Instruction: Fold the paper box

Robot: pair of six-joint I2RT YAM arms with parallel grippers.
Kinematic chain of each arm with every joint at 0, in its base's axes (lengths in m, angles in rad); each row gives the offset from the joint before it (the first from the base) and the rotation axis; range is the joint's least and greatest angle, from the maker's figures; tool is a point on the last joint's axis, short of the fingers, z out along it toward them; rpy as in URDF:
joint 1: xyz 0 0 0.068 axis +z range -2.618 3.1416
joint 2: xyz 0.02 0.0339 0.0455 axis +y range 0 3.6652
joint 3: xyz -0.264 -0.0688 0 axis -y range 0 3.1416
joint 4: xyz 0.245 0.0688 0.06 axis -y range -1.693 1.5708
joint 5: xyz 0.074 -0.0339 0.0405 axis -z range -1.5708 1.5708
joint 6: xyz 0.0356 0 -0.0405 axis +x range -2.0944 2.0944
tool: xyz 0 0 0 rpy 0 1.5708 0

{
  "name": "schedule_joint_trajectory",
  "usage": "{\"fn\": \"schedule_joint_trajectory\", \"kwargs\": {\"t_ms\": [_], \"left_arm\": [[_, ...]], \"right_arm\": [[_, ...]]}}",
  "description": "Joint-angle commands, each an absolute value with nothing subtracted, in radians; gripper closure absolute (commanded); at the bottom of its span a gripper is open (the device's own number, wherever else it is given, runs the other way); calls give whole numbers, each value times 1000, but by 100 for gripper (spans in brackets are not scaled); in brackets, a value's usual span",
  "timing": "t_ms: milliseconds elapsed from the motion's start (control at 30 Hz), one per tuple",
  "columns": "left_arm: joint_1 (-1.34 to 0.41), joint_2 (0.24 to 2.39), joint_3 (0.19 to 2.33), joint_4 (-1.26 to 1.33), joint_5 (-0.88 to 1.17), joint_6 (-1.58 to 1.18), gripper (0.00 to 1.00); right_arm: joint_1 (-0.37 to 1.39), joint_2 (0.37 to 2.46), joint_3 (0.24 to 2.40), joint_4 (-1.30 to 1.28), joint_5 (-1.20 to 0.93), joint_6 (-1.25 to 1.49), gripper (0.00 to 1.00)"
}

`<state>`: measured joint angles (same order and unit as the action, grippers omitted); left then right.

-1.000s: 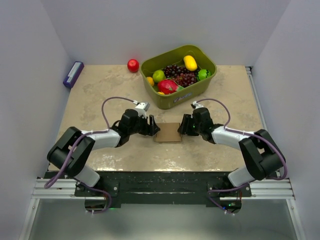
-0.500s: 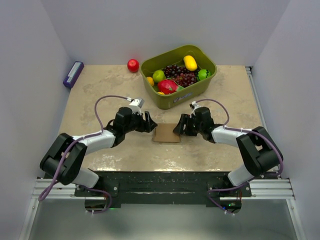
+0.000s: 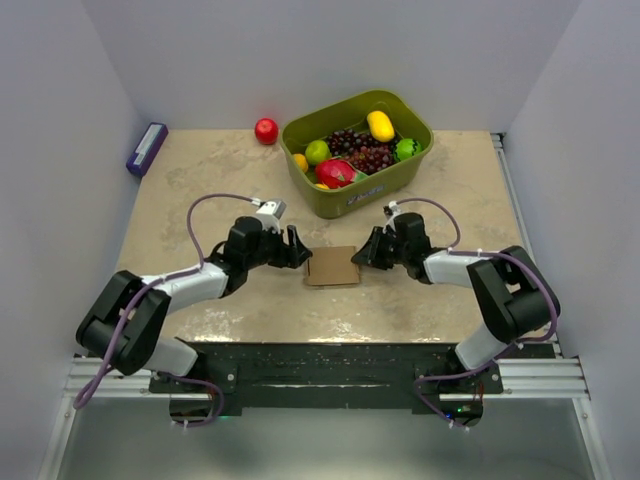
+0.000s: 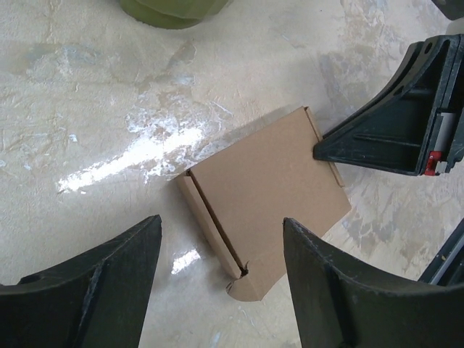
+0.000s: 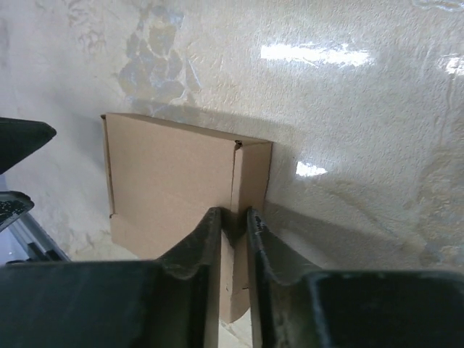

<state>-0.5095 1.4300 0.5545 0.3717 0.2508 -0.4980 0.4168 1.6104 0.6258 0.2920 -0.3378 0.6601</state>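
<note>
The paper box (image 3: 333, 266) is a small flat brown cardboard box with its lid down, lying on the table between my arms. It shows in the left wrist view (image 4: 268, 181) and the right wrist view (image 5: 170, 181). My left gripper (image 3: 299, 250) is open and empty just left of the box, its fingertips apart from it; it also shows in its own view (image 4: 221, 232). My right gripper (image 3: 362, 252) has its jaws nearly closed, with the tips over the box's right side wall (image 5: 233, 214). One of its fingers (image 4: 391, 130) touches the box's right edge.
An olive-green bin (image 3: 400, 175) full of fruit stands just behind the box; its base shows in the left wrist view (image 4: 174, 9). A red apple (image 3: 266, 131) lies left of the bin. A purple box (image 3: 147, 148) lies at the far left edge.
My left gripper has shifted slightly up and to the left, near the box's left edge. My right gripper has shifted slightly at the box's right edge. The box has barely moved.
</note>
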Motion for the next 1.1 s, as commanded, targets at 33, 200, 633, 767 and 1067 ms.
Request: {"fn": "schedule_joint_trajectory", "kwargs": {"t_ms": [33, 200, 633, 767, 1067], "left_arm": [[-494, 1374, 531, 400, 275, -525, 28], [-494, 1376, 515, 419, 299, -545, 27], [-494, 1482, 492, 528, 377, -620, 27], [-492, 1545, 485, 607, 399, -667, 27], [-509, 1686, 471, 859, 477, -813, 31]], "right_arm": [[377, 1637, 560, 285, -373, 653, 93], [344, 1663, 535, 324, -413, 655, 100], [284, 1709, 503, 374, -459, 660, 100], [276, 1713, 502, 377, -463, 658, 100], [272, 1732, 497, 393, -469, 658, 100]]}}
